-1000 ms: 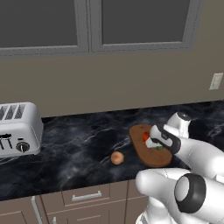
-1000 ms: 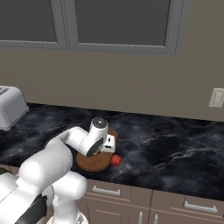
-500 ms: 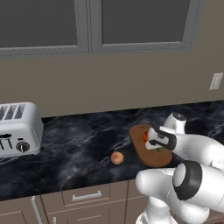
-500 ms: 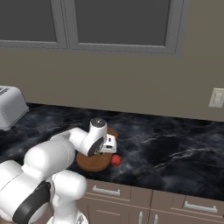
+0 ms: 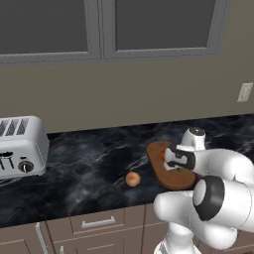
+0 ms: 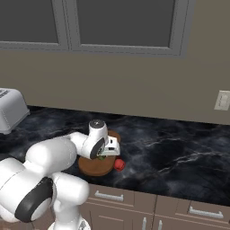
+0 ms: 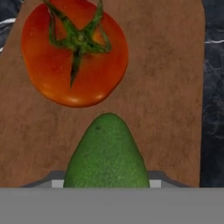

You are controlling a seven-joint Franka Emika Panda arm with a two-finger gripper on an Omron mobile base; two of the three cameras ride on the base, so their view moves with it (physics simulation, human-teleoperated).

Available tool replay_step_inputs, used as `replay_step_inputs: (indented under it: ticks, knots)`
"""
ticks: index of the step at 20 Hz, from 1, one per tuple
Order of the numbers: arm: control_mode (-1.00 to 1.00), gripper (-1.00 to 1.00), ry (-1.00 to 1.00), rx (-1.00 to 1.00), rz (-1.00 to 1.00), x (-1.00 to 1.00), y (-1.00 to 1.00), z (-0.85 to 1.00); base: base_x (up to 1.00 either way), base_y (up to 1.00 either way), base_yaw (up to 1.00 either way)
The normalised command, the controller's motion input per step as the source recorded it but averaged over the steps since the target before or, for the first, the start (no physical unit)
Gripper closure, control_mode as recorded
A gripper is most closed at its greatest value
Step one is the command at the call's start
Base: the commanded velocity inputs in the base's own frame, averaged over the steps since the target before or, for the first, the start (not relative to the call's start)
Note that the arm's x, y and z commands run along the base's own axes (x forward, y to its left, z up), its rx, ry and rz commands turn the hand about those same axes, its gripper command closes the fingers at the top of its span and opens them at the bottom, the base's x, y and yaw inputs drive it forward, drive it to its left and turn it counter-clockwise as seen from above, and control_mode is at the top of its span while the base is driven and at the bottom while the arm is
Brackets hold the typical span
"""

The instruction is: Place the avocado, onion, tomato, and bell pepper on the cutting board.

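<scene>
My gripper (image 5: 177, 167) hangs low over the brown oval cutting board (image 5: 168, 182), shut on the dark-green avocado (image 7: 107, 153), which fills the gap between the fingers in the hand view. The avocado (image 6: 101, 157) peeks out green under the hand. An orange-red tomato (image 7: 74, 57) with a green stem lies on the cutting board (image 7: 175, 109) just beyond the avocado. The peach-tan onion (image 5: 132, 178) rests on the dark counter left of the board. A red bell pepper (image 6: 119, 165) sits on the counter against the edge of the cutting board (image 6: 91, 169).
A silver toaster (image 5: 20, 146) stands at the far left of the black marble counter (image 5: 89, 163). A wall outlet (image 6: 222, 100) is at the right. Cabinet drawers (image 6: 108, 196) run below the counter's front edge.
The arm's elbow has swung a little while the hand stays over the board, slightly lower, with the avocado still in its grip. The onion and the pepper have not moved.
</scene>
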Motion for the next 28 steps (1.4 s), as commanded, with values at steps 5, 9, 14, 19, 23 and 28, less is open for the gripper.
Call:
replay_step_inputs:
  ticks: [5, 9, 14, 19, 23, 28]
  knots:
    - [-1.00, -1.00, -0.01, -0.08, 0.00, -0.02, 0.13, -0.08, 0.00, 0.00, 0.00]
    - [-1.00, -1.00, -0.06, -0.01, 0.00, -0.13, 0.00, 0.35, 0.00, 0.00, 0.00]
    - [-1.00, -1.00, -0.08, 0.00, 0.00, -0.02, 0.00, 0.51, 0.00, 0.00, 0.00]
    - [-1.00, -1.00, -0.07, 0.00, 0.02, 0.00, 0.00, 0.42, 0.00, 0.00, 0.00]
    - [-1.00, -1.00, -0.04, 0.00, 0.02, -0.17, 0.03, 0.35, 0.00, 0.00, 0.00]
    - [-1.00, -1.00, -0.01, 0.00, 0.06, -0.42, 0.21, 0.20, 0.00, 0.00, 0.00]
